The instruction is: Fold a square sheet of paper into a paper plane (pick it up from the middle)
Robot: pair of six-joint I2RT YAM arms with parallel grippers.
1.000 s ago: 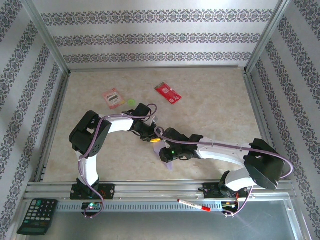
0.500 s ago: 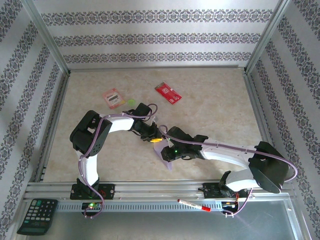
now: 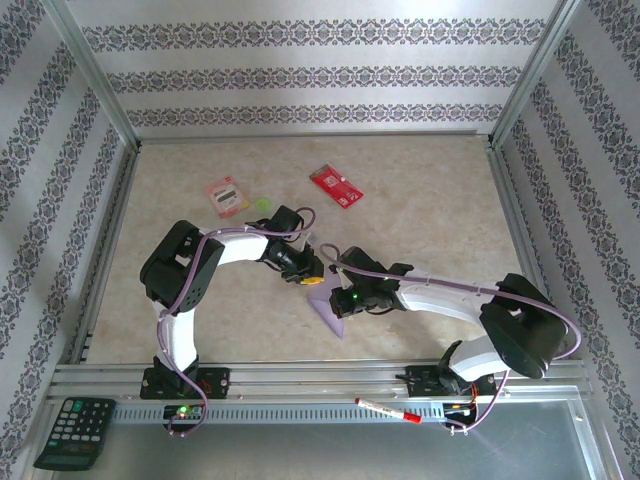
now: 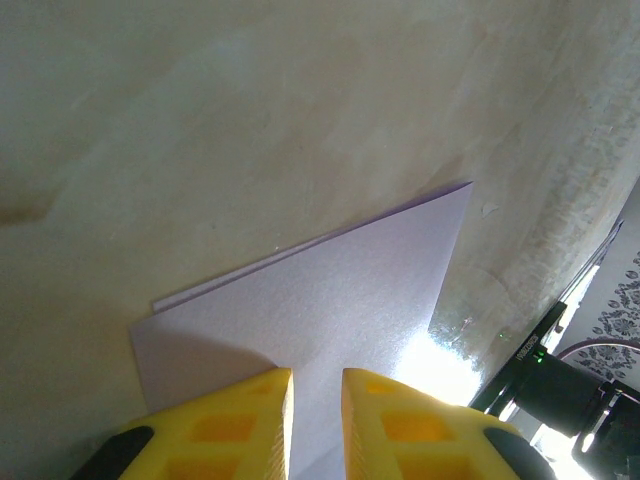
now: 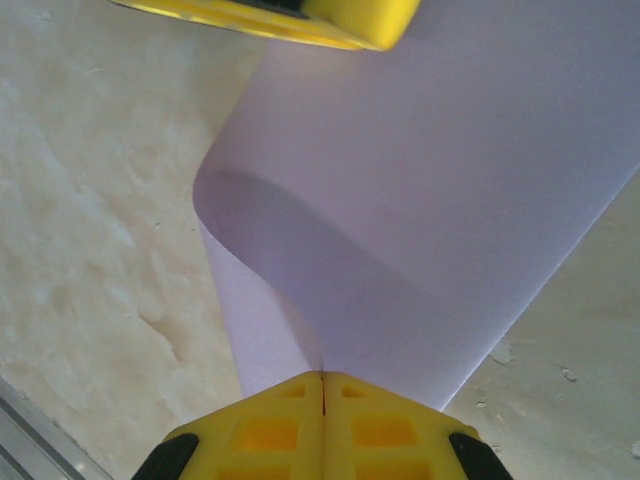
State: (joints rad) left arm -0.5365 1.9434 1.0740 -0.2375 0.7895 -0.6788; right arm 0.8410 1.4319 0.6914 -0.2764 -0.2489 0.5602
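Meeting over the middle of the tabletop (image 3: 420,220), both arms reach the square sheet of paper (image 3: 335,322) in the top view. It lies just in front of them as a pale lilac triangle with its point toward the near edge. The left claw (image 3: 309,280) sits at the sheet's far end and the right claw (image 3: 333,300) just beside it. A red card (image 3: 336,186) and a pink-red packet (image 3: 227,195) lie well apart at the back, out of the work.

From the left wrist, the sheet looks doubled: a second edge peeks out along its far side, and one sharp corner points away. The yellow fingers stand narrowly apart above it with nothing pinched between them. By my reading they bear down on the paper as an anchor, so that the sheet cannot slide.

From the right wrist, the fingers are clenched tight together on the paper's near edge. The layer they hold rises off the tabletop in a soft, uncreased curl and casts a shadow on the flat part beneath. That suggests a flap being brought over for the next fold. A yellow finger of the other claw rests on the sheet at the top of this view.
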